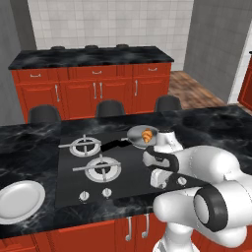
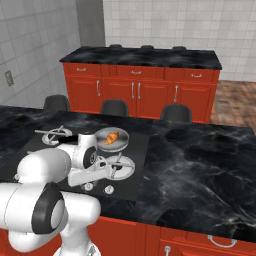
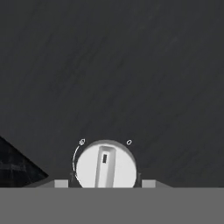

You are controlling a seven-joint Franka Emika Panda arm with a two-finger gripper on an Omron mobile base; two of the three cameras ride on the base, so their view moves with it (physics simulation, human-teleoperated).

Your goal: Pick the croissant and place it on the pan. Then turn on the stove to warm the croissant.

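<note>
Claw: the two-finger claw [image 3: 105, 186] is low over the front edge of the stove; just the two pale tips show in the hand view, one on each side of a knob. Whether they press on it cannot be told.
Knob: small round silver knob [image 3: 105, 166] with a raised bar across its face, lying between the claw tips, with small markings printed around its upper rim.
Stove: flat black four-burner gas cooktop [image 1: 74, 182] set into the counter, with silver ring burners and small silver knobs along its front edge.
Pan: small round shallow grey metal frying pan [image 1: 135, 133] with a long black handle, on a rear burner, just beyond the arm.
Croissant: small golden-orange crescent-shaped pastry [image 1: 146, 135] lying inside the pan.
Counter: black marble counter [image 2: 200, 165] carrying the stove.
Plate: round white plate [image 1: 19, 200] on the counter, close beside the stove's left edge.
</note>
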